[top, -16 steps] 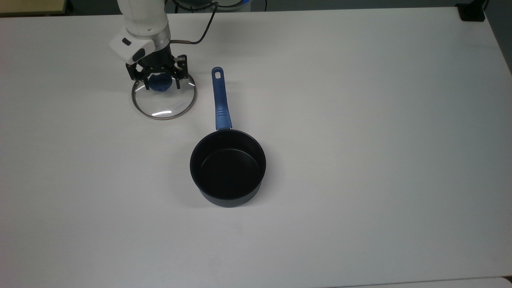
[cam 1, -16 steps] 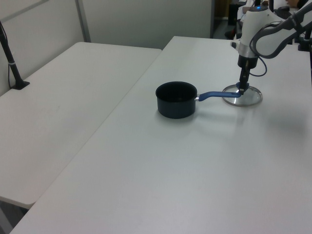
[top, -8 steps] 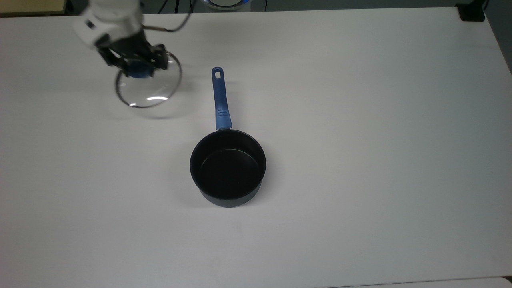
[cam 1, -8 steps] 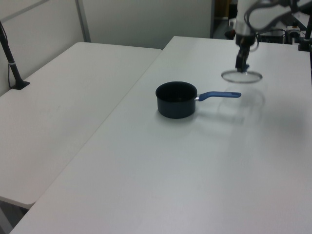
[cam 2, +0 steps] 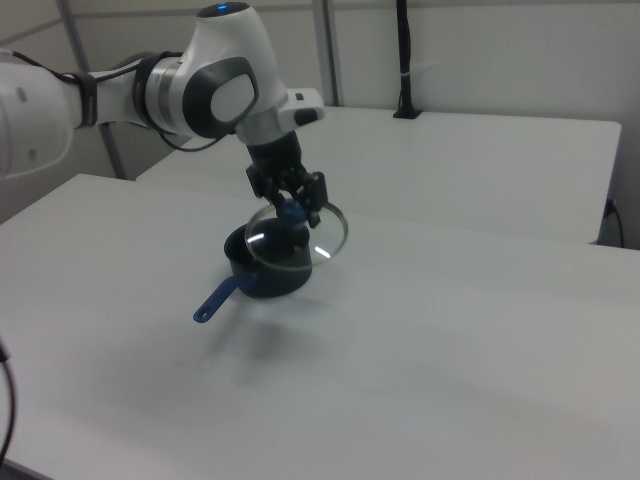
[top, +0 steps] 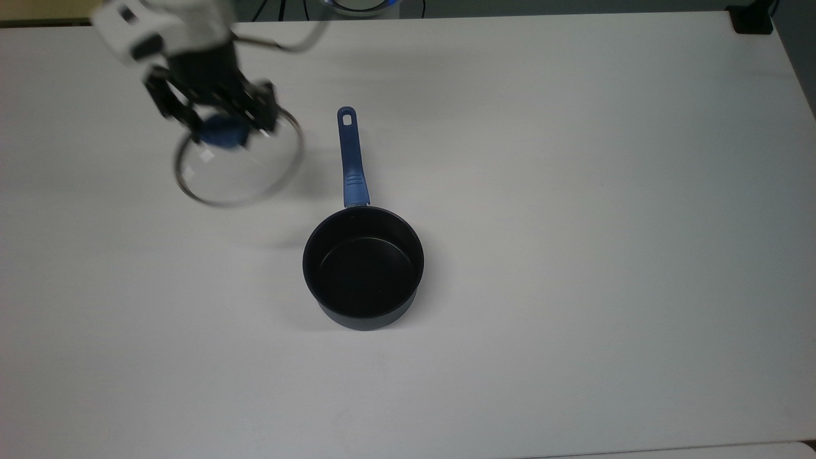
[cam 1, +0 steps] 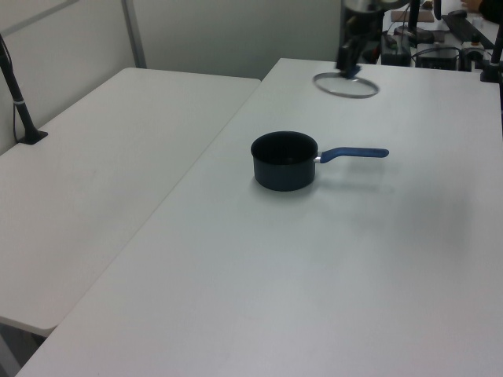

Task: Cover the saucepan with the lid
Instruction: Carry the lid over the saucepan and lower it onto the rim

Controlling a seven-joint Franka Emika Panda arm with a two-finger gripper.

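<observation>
One end effector (top: 220,131) pinches the lid (top: 237,169) by its blue knob (top: 223,135); we see it held aloft, well clear of the saucepan (top: 363,268). We judge the glass stiff, fragile and slick, so the knob is the sensible hold.

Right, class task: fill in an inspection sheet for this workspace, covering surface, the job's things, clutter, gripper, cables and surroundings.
Surface: white table, bare around the pot.
Job's things: saucepan upright, open, blue handle toward the top view's top; lid lifted off the table, apart from the pot.
Clutter: nothing seen.
Gripper: gripper shut on the lid's blue knob.
Cables: dark cable looping from the wrist.
Surroundings: second white table alongside; grey partition walls.
</observation>
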